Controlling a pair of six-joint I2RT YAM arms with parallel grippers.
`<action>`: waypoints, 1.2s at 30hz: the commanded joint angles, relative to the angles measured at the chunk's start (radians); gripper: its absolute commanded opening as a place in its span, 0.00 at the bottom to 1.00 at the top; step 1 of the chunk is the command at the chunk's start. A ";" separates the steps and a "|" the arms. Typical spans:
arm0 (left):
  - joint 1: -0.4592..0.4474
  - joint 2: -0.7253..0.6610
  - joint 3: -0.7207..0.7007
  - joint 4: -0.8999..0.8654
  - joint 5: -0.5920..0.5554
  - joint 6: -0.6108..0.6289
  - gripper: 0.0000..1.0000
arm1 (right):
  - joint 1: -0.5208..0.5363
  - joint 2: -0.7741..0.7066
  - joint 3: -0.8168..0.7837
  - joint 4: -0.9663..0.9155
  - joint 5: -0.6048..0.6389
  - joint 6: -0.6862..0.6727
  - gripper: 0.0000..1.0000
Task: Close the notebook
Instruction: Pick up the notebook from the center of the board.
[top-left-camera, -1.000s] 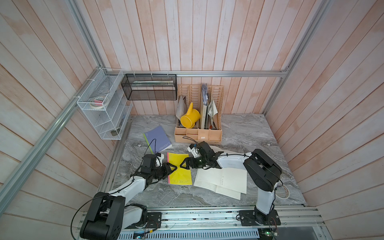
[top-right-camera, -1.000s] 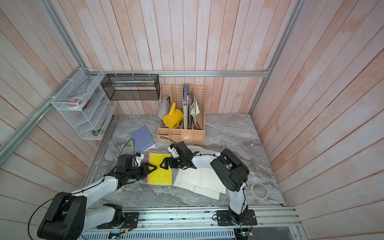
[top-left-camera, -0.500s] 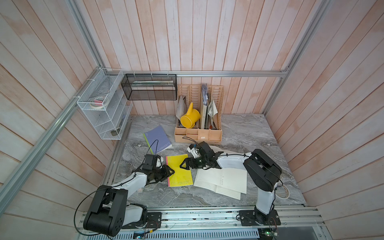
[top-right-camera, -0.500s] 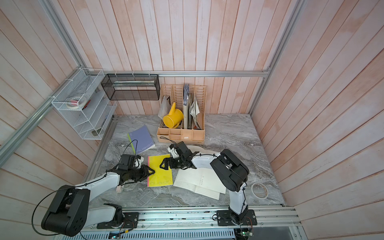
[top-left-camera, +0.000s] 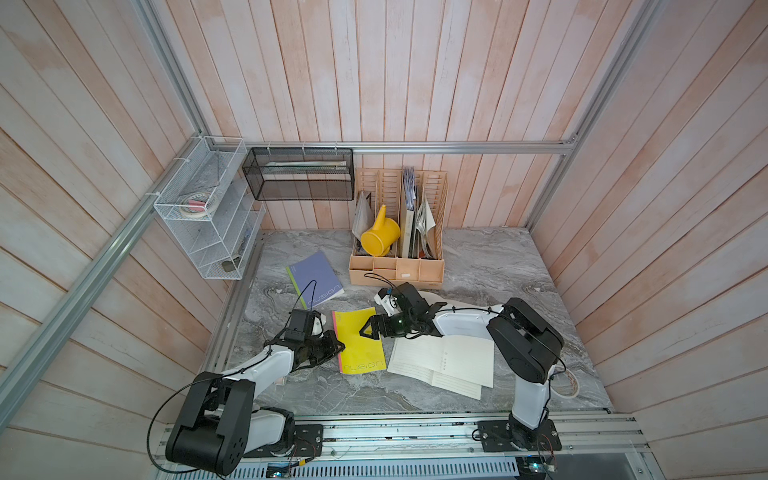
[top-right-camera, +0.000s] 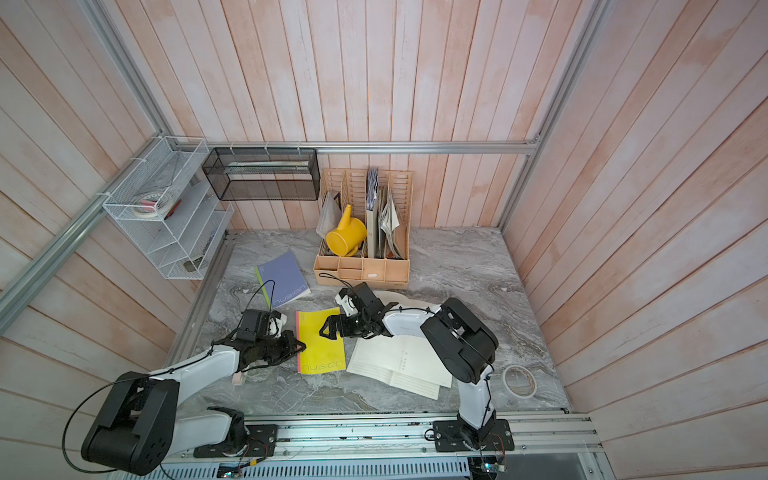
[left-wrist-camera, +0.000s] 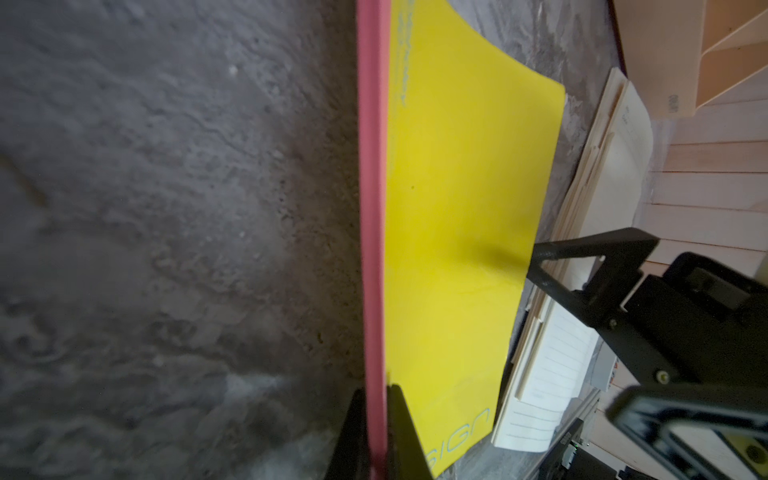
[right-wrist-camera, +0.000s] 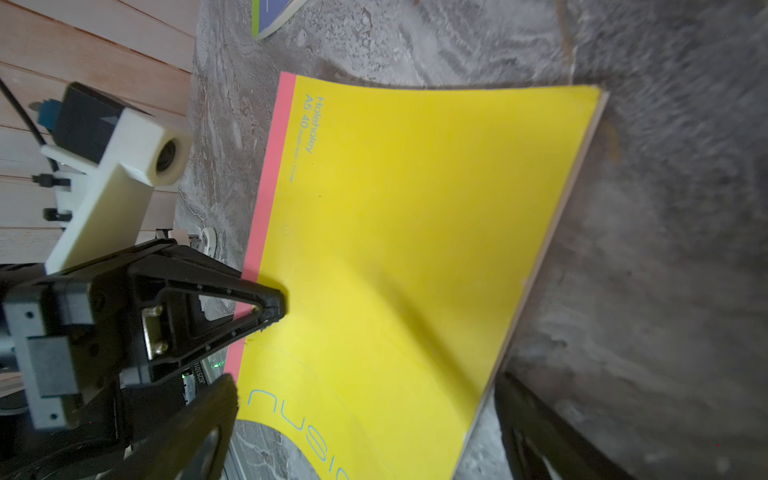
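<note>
Counter (top-left-camera: 478, 266): yellow notebook (top-left-camera: 360, 347) lies shut between the two grippers, its cover slightly bowed.
Left gripper (top-left-camera: 340, 345): pinched tight on the pink spine (left-wrist-camera: 372, 208), probably to anchor it.
Right gripper (top-left-camera: 365, 330): wide open at the opposite free edge, holding nothing, likely there to flatten the cover.

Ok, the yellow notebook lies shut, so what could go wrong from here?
The left tool is clamped on the pink spine of the yellow notebook; pulling back without opening could drag it. The cover looks bowed, so it may spring open. The open right tool sits beside the loose lined sheets; its retreat might sweep them.
</note>
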 joint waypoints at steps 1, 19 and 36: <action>-0.013 -0.025 0.050 -0.158 -0.192 0.012 0.00 | 0.008 -0.028 0.020 -0.115 0.036 -0.011 0.98; -0.189 0.209 0.213 -0.529 -0.616 -0.164 0.00 | -0.044 -0.195 -0.040 -0.091 0.002 -0.013 0.98; -0.320 0.199 0.217 -0.726 -0.624 -0.382 0.00 | -0.172 -0.296 -0.069 -0.146 -0.093 -0.116 0.98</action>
